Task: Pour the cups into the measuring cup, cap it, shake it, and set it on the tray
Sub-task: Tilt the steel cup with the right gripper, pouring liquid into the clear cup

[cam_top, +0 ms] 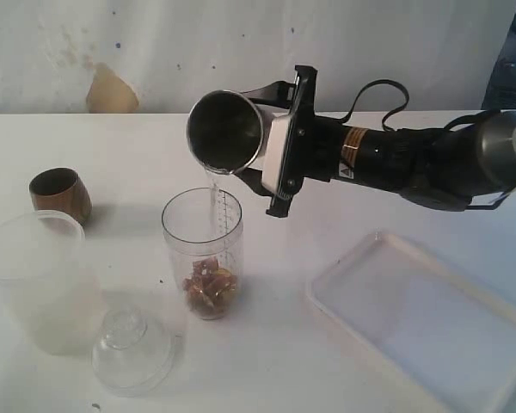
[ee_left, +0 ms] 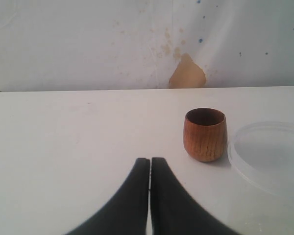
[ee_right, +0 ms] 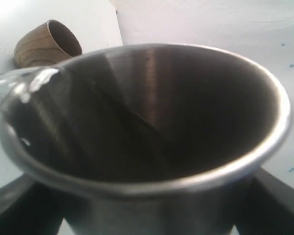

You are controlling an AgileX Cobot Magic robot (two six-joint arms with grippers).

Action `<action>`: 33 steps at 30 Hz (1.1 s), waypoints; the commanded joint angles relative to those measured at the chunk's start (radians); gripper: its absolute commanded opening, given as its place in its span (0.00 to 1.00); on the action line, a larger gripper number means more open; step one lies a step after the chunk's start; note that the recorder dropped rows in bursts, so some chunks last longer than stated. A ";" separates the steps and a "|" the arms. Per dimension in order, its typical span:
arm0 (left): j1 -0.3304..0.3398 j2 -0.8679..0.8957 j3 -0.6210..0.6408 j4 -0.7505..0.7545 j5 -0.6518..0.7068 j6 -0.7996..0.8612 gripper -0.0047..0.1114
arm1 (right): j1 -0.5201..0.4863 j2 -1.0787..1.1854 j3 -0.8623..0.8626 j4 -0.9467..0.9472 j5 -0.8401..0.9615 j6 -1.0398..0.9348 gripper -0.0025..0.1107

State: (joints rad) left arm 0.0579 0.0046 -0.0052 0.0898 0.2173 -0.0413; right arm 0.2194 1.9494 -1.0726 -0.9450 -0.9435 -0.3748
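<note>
My right gripper [cam_top: 260, 138] is shut on a steel cup [cam_top: 226, 132], held tipped on its side above the measuring cup [cam_top: 203, 249]. A thin stream of water [cam_top: 213, 185] runs from the steel rim into that clear scaled cup, which has brown pieces [cam_top: 210, 288] at its bottom. In the right wrist view the steel cup [ee_right: 147, 122] fills the frame. The wooden cup [cam_top: 60, 196] stands upright at the left, with the frosted cup [cam_top: 36, 280] in front of it. The white tray [cam_top: 421, 318] lies at the right. My left gripper [ee_left: 150, 161] is shut and holds nothing, short of the wooden cup [ee_left: 204, 134].
A clear domed lid [cam_top: 132, 348] lies on the table in front of the measuring cup, next to the frosted cup. A pale wall with a chipped patch [cam_top: 112, 90] runs behind the table's far edge.
</note>
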 commanded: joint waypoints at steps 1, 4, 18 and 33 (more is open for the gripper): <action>0.000 -0.005 0.005 -0.008 -0.014 -0.003 0.05 | 0.001 -0.021 -0.013 0.030 -0.070 -0.064 0.02; 0.000 -0.005 0.005 -0.008 -0.014 -0.003 0.05 | 0.001 -0.021 -0.013 0.030 -0.098 -0.073 0.02; 0.000 -0.005 0.005 -0.008 -0.014 -0.003 0.05 | 0.001 -0.051 -0.013 0.030 -0.103 -0.183 0.02; 0.000 -0.005 0.005 -0.008 -0.014 -0.003 0.05 | 0.001 -0.051 -0.013 0.057 -0.083 -0.362 0.02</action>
State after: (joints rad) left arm 0.0579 0.0046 -0.0052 0.0898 0.2173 -0.0413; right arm 0.2194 1.9143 -1.0741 -0.9184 -1.0004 -0.6934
